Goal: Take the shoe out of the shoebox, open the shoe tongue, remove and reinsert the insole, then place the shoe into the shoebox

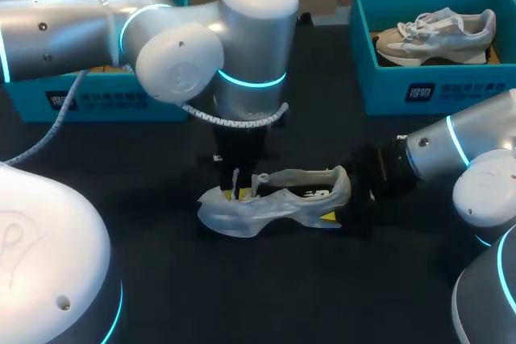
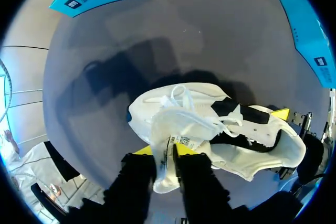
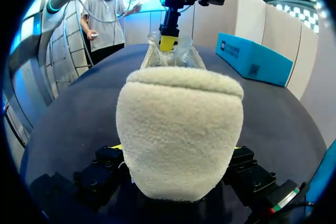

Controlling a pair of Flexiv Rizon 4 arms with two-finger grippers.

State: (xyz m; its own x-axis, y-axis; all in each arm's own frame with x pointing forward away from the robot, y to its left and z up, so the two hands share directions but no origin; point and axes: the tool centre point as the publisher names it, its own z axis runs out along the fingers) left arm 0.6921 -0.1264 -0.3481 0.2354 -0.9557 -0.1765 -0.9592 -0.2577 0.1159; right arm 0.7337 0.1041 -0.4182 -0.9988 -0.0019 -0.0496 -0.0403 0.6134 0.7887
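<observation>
A white shoe (image 1: 274, 203) lies on the dark table between my two arms. My left gripper (image 1: 242, 187) hangs straight down over its front. In the left wrist view the left gripper (image 2: 167, 153) has the raised shoe tongue (image 2: 173, 124) pinched between its yellow-tipped fingers. My right gripper (image 1: 355, 195) sits at the heel. In the right wrist view the fuzzy cream heel of the shoe (image 3: 178, 129) fills the wide gap of the right gripper (image 3: 176, 150), and both fingers press on its sides. The insole is hidden.
A teal shoebox (image 1: 435, 90) at the back right holds a second, beige-and-white shoe (image 1: 435, 34). Another teal box (image 1: 105, 98) stands at the back left, partly behind my left arm. Bare dark table lies in front of the shoe.
</observation>
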